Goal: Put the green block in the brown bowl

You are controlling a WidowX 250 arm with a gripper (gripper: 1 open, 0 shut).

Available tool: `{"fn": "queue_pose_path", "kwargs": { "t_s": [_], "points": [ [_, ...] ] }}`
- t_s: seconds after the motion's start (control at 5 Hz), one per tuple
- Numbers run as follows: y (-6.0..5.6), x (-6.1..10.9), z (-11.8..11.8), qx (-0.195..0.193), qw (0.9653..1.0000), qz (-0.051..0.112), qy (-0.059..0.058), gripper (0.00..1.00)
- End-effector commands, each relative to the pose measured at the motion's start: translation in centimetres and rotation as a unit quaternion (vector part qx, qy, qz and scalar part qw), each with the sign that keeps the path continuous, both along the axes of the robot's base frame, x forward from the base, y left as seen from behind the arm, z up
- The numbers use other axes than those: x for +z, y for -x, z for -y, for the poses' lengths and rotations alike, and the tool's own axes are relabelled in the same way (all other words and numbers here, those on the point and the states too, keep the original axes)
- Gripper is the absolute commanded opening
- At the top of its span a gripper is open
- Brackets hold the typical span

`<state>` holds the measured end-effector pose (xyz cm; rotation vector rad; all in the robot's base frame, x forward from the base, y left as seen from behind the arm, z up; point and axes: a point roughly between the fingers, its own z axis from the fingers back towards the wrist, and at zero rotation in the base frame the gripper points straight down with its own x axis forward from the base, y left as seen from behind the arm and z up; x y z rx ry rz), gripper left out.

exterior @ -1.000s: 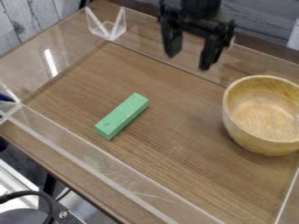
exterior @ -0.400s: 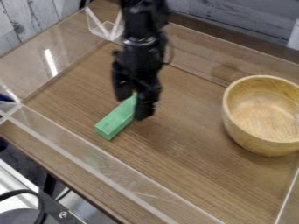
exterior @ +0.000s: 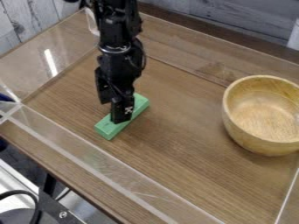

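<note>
Having crossed from above the table's far side, the gripper (exterior: pixel 114 103) now hangs low over the green block (exterior: pixel 126 120), its jaws spread and pointing straight down, one finger in front of the block's middle. The block lies flat on the wooden tabletop (exterior: pixel 176 162), left of centre, nothing yet pinching it. The brown bowl (exterior: pixel 267 114) stands empty, well apart at the right edge, inside the clear-walled enclosure (exterior: pixel 70 162).

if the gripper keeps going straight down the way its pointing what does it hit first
Most likely the small flat bright green block: the open black gripper points down right over it, its fingers on either side. Whether it already touches is unclear from this single view.
</note>
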<state>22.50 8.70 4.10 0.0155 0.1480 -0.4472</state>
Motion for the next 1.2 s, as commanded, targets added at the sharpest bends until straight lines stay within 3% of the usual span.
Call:
{"fn": "queue_pose_path", "kwargs": {
  "t_s": [0.0,0.2,0.6,1.0],
  "points": [
    [-0.3,0.7,0.1,-0.005,0.9995,0.030,-0.003,1.00],
    [0.0,0.7,0.5,-0.010,0.9990,0.045,0.002,1.00],
    [-0.1,1.8,1.1,-0.016,0.9966,0.074,0.033,1.00],
    [-0.6,2.8,1.6,-0.007,0.9945,0.090,0.053,1.00]
  ]
}}
